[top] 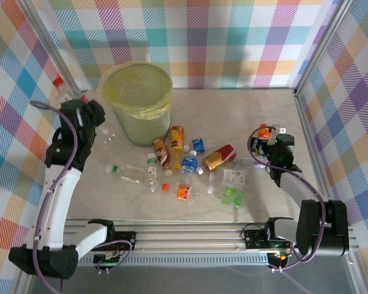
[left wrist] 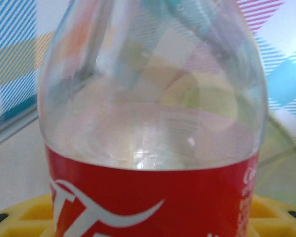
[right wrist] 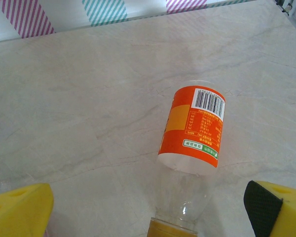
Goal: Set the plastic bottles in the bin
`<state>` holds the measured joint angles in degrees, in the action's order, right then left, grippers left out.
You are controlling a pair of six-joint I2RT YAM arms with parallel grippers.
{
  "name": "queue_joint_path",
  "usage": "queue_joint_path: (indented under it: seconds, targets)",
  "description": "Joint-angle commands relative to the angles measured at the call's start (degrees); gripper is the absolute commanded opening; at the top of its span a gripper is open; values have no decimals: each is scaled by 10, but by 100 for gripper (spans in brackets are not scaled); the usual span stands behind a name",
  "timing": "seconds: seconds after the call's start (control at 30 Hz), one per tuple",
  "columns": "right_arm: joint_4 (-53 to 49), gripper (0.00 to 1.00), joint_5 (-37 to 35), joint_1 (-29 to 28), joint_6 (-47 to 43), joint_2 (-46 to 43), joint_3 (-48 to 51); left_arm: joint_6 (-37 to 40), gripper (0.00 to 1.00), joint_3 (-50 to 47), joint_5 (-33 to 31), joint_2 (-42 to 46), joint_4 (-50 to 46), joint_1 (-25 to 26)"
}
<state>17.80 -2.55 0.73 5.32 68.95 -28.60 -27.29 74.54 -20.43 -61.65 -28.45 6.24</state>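
The left tool (top: 80,107) is clamping a clear bottle with a red label (left wrist: 153,197), its fingers drawn in tight on the body. In the overhead view this bottle is sticking out toward the upper left of the frame, red cap outermost, just left of the bin (top: 141,125) and not yet above its mouth. The step in hand looks like the carry to the bin. To do it well, the arm should be swinging toward frame right until the whole bottle is sitting over the yellow-lined opening. Only then should the grip be loosening, since a release at the rim risks the bottle glancing off and rolling behind the bin.

The right tool (top: 270,139) is hanging with its fingers spread fully apart and gripping nothing. It is hovering at the right of the frame over a bottle with an orange label (right wrist: 193,128) that is lying on its side on the surface (right wrist: 89,98). The neck is pointing toward the fingers, so a descent that is straddling the neck or shoulder squarely should be giving the firmer hold.

The other plastic bottles (top: 219,157) are lying scattered at mid-frame, in front of the bin.
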Motion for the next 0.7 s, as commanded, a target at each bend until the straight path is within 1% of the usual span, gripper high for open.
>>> queue_joint_path:
  seconds: [0.0,0.17,0.3,0.37,0.53,0.67]
  targets:
    - [-2,100,7,-2,1,5,-17,80,22,70,39,-48,91,0]
    - [2,100,7,-3,2,7,-17,123,21,159,111,-147,201,2]
    - [2,100,9,-2,3,10,-17,162,19,231,158,-233,251,5]
    - [2,100,10,-3,3,11,-16,185,18,251,178,-269,278,10]
    - [3,100,13,-2,6,15,-18,235,17,308,241,-357,294,26]
    - [3,100,17,-3,6,18,-19,294,17,347,282,-416,272,50]
